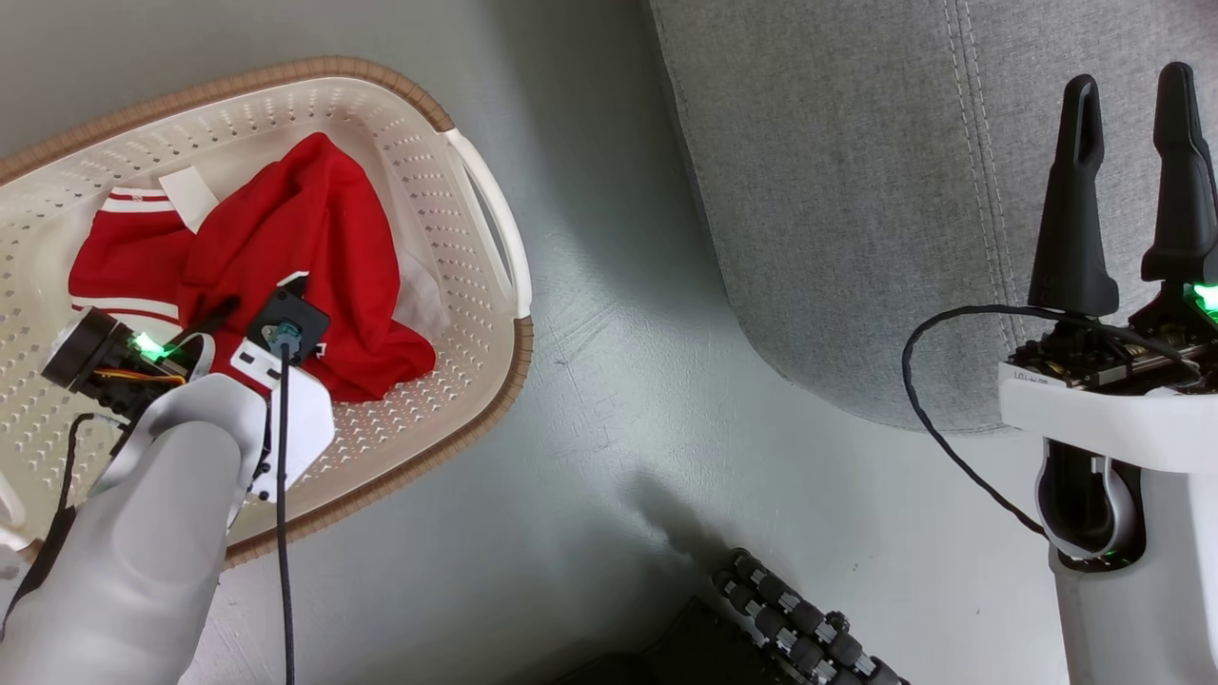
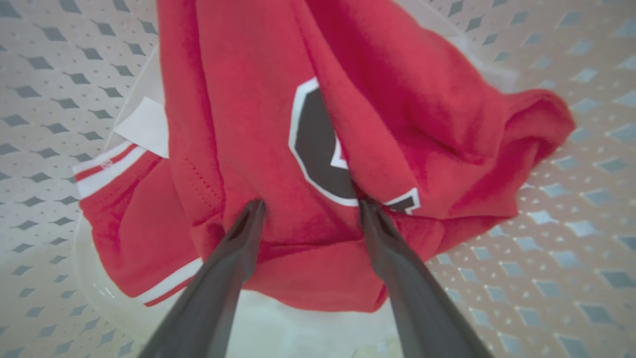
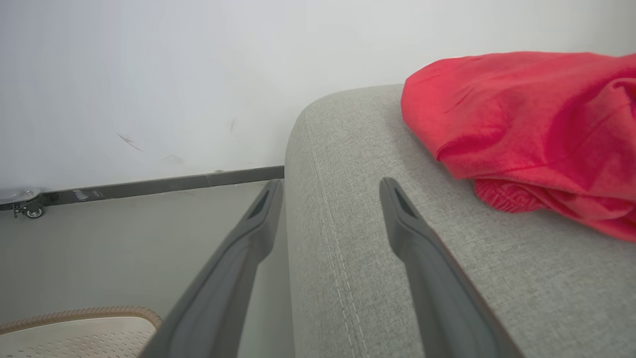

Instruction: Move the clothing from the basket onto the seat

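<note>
- Noted on the floor (image 1: 618, 400): basket (image 1: 481, 205), near a rounded corner of the seat (image 1: 856, 190), with a strip of floor between.
- Found inside the basket, heaped across its middle toward the far rim: lettered red garment (image 1: 314, 228), white trim showing at its left side; paper label (image 1: 187, 195) lying at its far-left edge.
- Observed left end effector (image 2: 310, 206) down in the basket, fingers spread wide, tips touching the red fabric on either side of a fold under the black-and-white lettering; nothing clamped.
- Found on the seat top, along from a rounded corner: second red garment (image 3: 521, 124), bunched.
- Observed right end effector (image 1: 1132, 86) wide open and empty, above the seat's edge, apart from both garments.
</note>
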Available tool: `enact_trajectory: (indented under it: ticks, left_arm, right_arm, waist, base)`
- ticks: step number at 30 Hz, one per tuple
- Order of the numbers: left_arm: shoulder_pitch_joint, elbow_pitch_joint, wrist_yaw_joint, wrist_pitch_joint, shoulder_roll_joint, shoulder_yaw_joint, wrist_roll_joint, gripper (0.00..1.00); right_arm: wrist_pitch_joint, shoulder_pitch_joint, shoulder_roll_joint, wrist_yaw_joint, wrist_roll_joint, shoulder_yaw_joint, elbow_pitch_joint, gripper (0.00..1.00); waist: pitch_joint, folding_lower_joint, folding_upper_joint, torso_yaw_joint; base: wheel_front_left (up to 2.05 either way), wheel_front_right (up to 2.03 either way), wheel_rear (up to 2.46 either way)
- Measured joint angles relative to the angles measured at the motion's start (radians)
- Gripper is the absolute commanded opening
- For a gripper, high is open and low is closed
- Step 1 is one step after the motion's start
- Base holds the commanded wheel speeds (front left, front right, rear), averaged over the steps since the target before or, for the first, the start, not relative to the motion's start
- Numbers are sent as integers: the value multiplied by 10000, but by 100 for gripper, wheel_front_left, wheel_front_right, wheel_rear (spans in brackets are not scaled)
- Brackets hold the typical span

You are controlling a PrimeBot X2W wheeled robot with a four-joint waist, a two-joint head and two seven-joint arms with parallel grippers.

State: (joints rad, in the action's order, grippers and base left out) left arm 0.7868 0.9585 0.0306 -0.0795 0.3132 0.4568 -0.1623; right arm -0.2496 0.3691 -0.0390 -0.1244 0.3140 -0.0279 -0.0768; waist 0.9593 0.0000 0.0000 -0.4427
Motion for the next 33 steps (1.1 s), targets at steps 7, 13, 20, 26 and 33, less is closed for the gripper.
enact_trajectory:
  ticks: [7, 13, 20, 26, 33]
  left_arm:
    - [198, 182, 0, -82, -21, 148, -67, 48]
    - [237, 347, -17, -58, 29, 136, -75, 0]
    - [237, 295, -368, 387, -23, -153, 123, 0]
    - [237, 6, -535, 905, -63, -261, 219, 0]
    - [229, -230, -663, 1367, -123, -336, 355, 0]
  right_arm:
    - [-2, -1, 2, 0, -2, -132, 10, 100]
    - [-2, -4, 2, 0, -2, -215, 10, 100]
    - [-2, 14, 4, 0, 44, -228, 15, 100]
    - [-2, 199, 4, 0, 192, -255, 50, 100]
    - [-2, 267, 4, 0, 219, -261, 127, 100]
  waist:
    - [16, 0, 0, -21]
    - [37, 1, 0, -30]
    - [26, 0, 0, -35]
    - [-43, 0, 0, 21]
    - [-215, 0, 0, 123]
  base:
    - [0, 0, 0]
    - [0, 0, 0]
    - [0, 0, 0]
    - [0, 0, 0]
    - [0, 0, 0]
